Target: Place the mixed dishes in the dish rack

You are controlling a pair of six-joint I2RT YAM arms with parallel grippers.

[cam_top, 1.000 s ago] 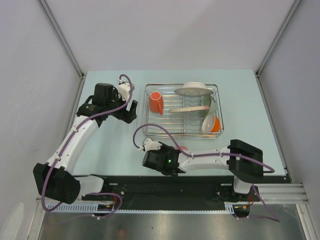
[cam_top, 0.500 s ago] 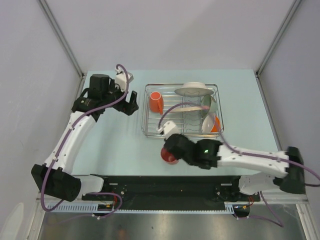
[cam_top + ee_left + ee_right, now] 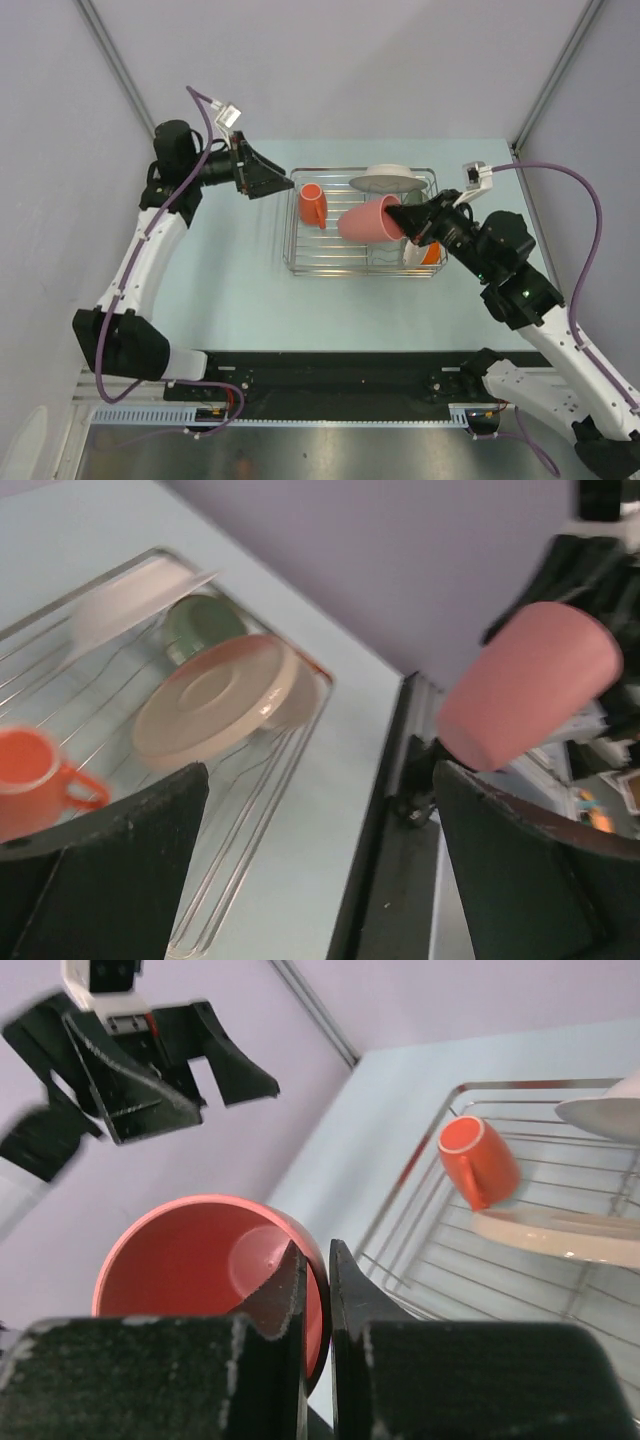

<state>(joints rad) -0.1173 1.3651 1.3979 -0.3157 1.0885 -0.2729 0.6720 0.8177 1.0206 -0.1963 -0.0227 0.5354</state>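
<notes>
pink tumbler (image 3: 366,220) | rim pinched in right tool (image 3: 407,223) | above dish rack (image 3: 340,271)

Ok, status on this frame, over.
Right gripper shut on pink tumbler rim, held over dish rack. Left gripper open, empty, beside rack. Orange cup already racked.

My right gripper (image 3: 316,1260) has matt black plastic fingers (image 3: 350,1295), worn pale along the edges. The pink tumbler (image 3: 368,220) looks like smooth plastic with a soft sheen inside. The dish rack (image 3: 340,270) is bright, polished metal wire. The orange cup (image 3: 312,205) appears glossy, the cream-toned plate (image 3: 205,700) smooth and satin. The table (image 3: 230,290) surface is matt and even.
</notes>
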